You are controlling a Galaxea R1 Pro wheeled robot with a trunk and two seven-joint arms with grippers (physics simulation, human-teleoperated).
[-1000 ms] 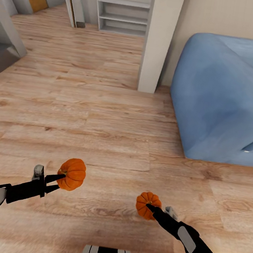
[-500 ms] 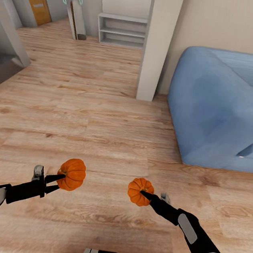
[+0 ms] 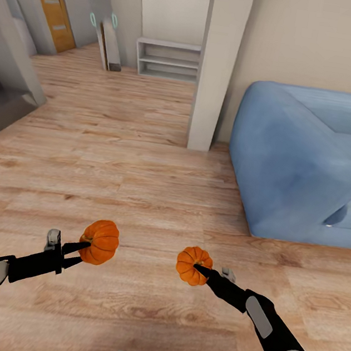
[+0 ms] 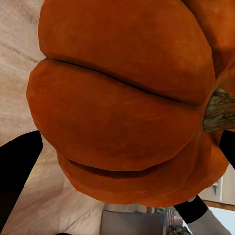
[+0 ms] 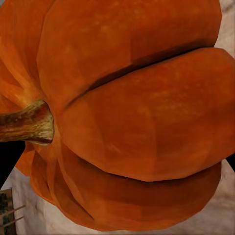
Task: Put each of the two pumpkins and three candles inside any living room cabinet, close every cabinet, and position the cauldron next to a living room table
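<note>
Two bright-orange ribbed pumpkins hang above the wood floor in the head view. My left gripper [image 3: 80, 252] is shut on the left pumpkin [image 3: 101, 241], at lower left. My right gripper [image 3: 199, 270] is shut on the right pumpkin [image 3: 191, 263], at lower centre. Seen close in the left wrist view, the left pumpkin [image 4: 122, 103] shows its stem at one side, and the black fingers [image 4: 17, 166] flank it. In the right wrist view the other pumpkin [image 5: 132, 112] looms close, stem at the edge. The candles, cabinet, table and cauldron are out of view.
A blue sofa [image 3: 301, 160] stands at the right. A pale square pillar [image 3: 217, 63] rises ahead at centre. Behind it are a low white shelf unit [image 3: 167, 59], a leaning board [image 3: 110, 45] and an orange door [image 3: 50, 2]. Wood floor [image 3: 116, 155] spreads ahead.
The head view has tilted up, so the room slid down the picture. My right gripper with its pumpkin moved left and slightly up. The left arm held still.
</note>
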